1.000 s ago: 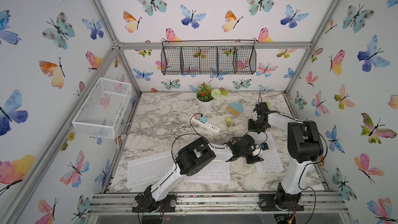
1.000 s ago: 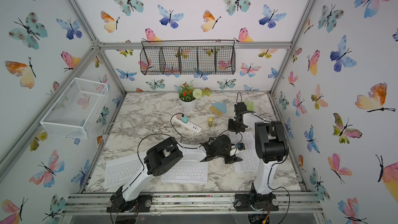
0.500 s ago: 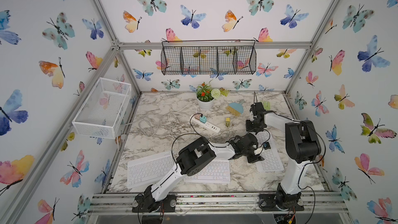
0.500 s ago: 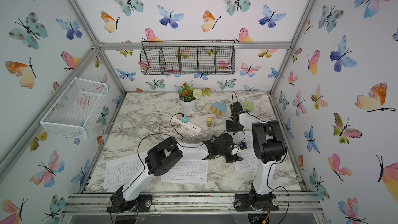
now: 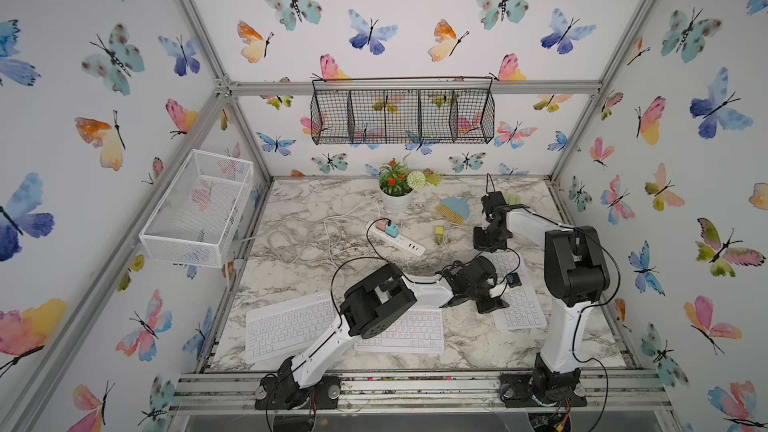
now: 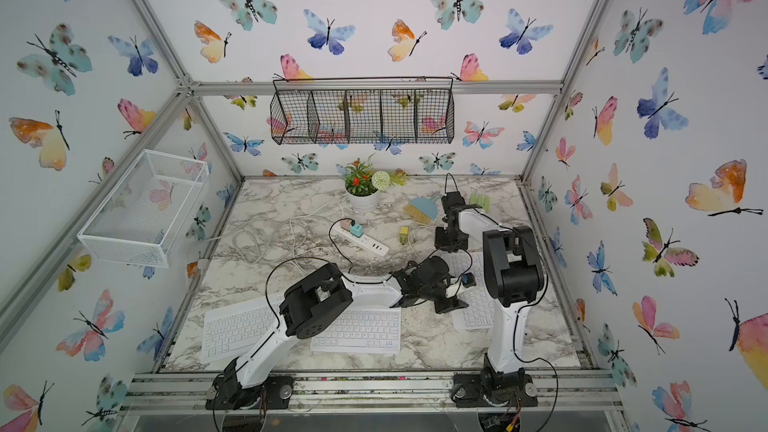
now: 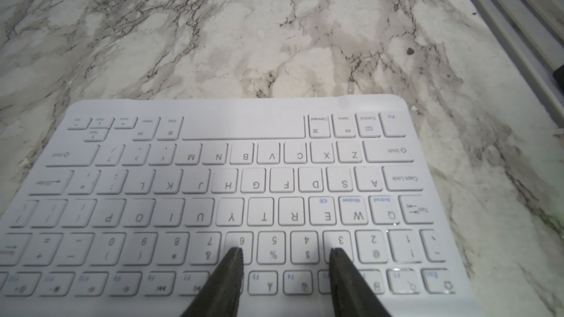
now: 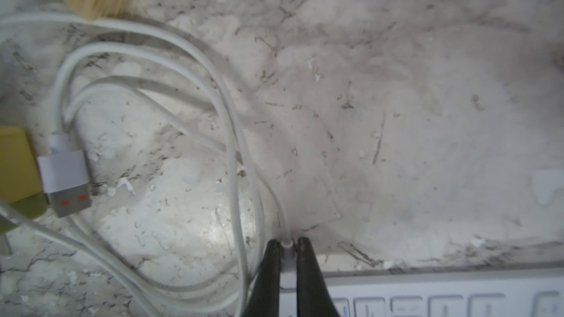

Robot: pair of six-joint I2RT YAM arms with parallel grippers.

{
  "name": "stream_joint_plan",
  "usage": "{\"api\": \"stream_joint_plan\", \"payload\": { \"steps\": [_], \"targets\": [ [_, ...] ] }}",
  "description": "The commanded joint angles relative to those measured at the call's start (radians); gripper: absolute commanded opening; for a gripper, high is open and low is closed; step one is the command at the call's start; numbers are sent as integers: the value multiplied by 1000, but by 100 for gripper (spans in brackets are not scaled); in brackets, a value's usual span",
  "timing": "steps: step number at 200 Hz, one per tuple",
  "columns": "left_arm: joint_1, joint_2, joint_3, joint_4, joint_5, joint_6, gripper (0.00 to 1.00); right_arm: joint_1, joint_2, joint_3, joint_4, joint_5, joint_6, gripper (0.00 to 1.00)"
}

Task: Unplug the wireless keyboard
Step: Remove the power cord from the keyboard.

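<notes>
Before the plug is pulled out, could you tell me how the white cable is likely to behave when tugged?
The white cable lies in slack loops, so it is probably floppy and will trail freely. The right gripper pinches only its small plug, which might slip. The slim keyboard looks light and may slide.

Lab test cell: aluminium frame [image 5: 540, 87], butterfly backdrop walls [image 5: 415, 6].

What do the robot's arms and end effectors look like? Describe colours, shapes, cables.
Both the left arm and right arm have smooth white links, bulky black joints and thin black cables looping outside. The left end effector and right end effector each carry two dark, tapering fingers.
</notes>
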Motion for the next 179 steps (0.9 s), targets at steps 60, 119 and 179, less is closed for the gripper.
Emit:
{"api": "stream_joint_plan", "payload": {
  "steps": [60, 119, 179],
  "targets": [
    [-2, 64, -41, -173, 20, -13, 48, 50, 9, -40, 161, 204, -176, 7],
    [-3, 63, -47, -175, 27, -18, 48, 11, 105, 87, 63, 103, -4, 6],
    [-2, 54, -57, -167, 25, -12, 48, -22, 52, 54, 106, 145, -23, 7]
  ]
}}
